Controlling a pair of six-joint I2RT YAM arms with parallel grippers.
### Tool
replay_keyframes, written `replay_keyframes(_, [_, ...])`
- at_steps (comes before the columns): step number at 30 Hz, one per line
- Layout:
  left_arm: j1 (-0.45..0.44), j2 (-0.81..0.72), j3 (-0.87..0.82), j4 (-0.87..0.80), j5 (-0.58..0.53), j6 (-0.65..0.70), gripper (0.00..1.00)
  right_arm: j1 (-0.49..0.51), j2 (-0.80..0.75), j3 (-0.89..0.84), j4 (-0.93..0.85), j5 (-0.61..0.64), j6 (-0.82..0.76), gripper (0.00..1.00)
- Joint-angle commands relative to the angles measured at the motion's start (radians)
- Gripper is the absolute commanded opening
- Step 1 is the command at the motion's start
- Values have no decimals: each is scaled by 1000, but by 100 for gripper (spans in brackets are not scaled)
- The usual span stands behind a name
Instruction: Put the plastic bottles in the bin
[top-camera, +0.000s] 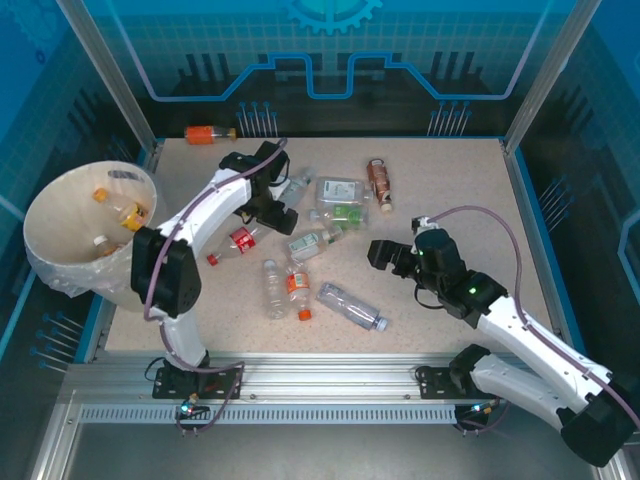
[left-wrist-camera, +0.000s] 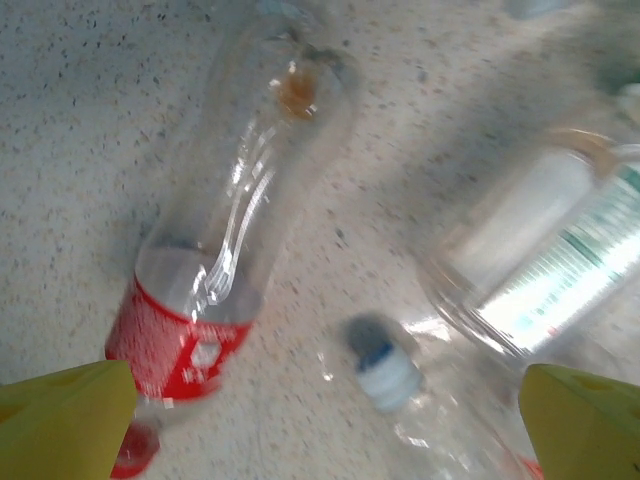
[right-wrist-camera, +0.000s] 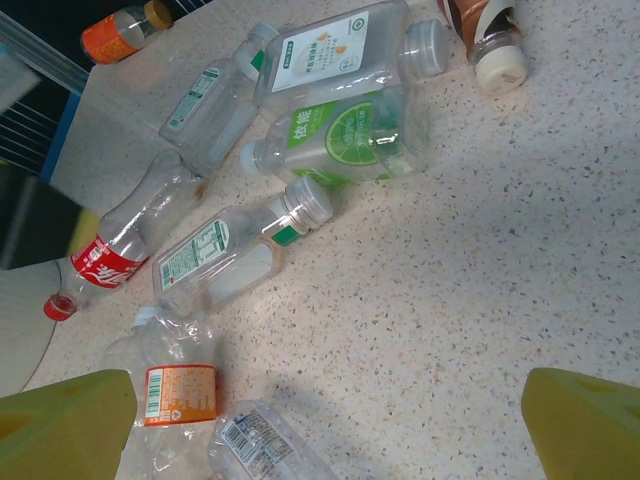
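Most of the plastic bottles (top-camera: 297, 285) lie on their sides across the middle of the speckled table (top-camera: 450, 180), several touching in a loose heap. The bin (top-camera: 45, 215) stands at the table's left edge in the overhead frame, and a few bottles lie inside it. An orange bottle (top-camera: 210, 133) lies apart on the ledge at the top of that frame, beyond the table's far edge. A brown bottle (top-camera: 378, 183) lies at upper centre, just right of the heap. In the left wrist view the red-labelled bottle (left-wrist-camera: 185, 335) is crowded: a clear, blue-capped bottle (left-wrist-camera: 385, 375) lies just beside it, and a white-labelled bottle (left-wrist-camera: 545, 270) sits at the right.

The left arm rises from its base at the bottom left, bends at the elbow beside the bin and reaches up-frame over the heap. The left tool (left-wrist-camera: 320, 430) hangs wide open over the red-labelled bottle, gripping nothing.

The right arm stretches from the lower right corner toward the centre. The right tool (right-wrist-camera: 325, 425) is spread just as wide and is empty. It faces the heap across bare table, with a lime-labelled bottle (right-wrist-camera: 340, 140) and an orange-labelled bottle (right-wrist-camera: 180, 390) ahead of it.
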Motion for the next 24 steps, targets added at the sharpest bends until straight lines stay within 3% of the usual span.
replay_keyframes(1, [41,67,24,79,57,117,99,-12,-36,-27,-18,10,33,100])
replay_keyframes(14, [84,216,15,269,69,363,90,-11,-152,-76,-95,22,55,100])
replay_keyframes(24, [87,282,-9,293,62,406,82,-11,-155,-73,-103,-3,39,100])
